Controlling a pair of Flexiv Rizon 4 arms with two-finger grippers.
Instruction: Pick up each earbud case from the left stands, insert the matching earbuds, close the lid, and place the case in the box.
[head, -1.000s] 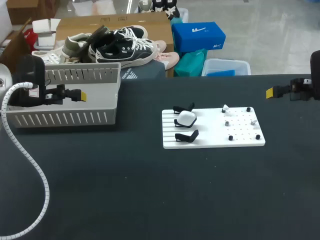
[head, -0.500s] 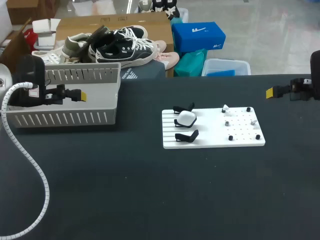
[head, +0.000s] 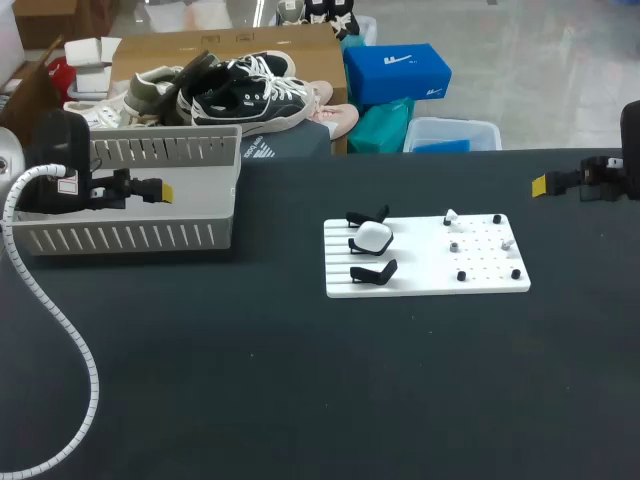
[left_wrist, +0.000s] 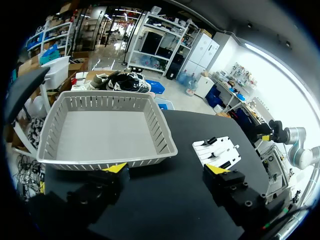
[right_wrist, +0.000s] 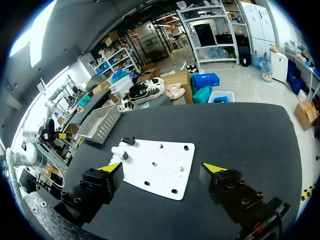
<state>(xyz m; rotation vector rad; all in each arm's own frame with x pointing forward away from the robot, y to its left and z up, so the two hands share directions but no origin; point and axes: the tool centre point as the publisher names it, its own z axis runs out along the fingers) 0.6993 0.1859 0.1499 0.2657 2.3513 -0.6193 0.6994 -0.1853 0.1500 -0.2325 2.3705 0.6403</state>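
Both arms are waiting at the table's sides. The left gripper (left_wrist: 166, 170) is gaping wide and empty, with the slatted grey plastic basket (left_wrist: 160, 131) ahead of it. The right gripper (right_wrist: 161, 167) is spread and empty too, well apart from the flat white plastic board (head: 425, 282). The rounded white earbud case (head: 373, 237) is sitting on the board's left part, between two black stands (head: 373, 270).

I reckon a skewed approach could knock the case off, or nudge the small black and white earbuds (head: 497, 218) on the pegged side.

The head view is showing the case plainly. Only the wrist views are showing how far the fingers are spread.

Left arm (head: 55, 150): wrist housing was black, with a white spiral-wrapped cable (head: 94, 385). Left end effector (left_wrist: 165, 169), right end effector (right_wrist: 161, 167): blocky black fingers (left_wrist: 235, 192) bore yellow tips.
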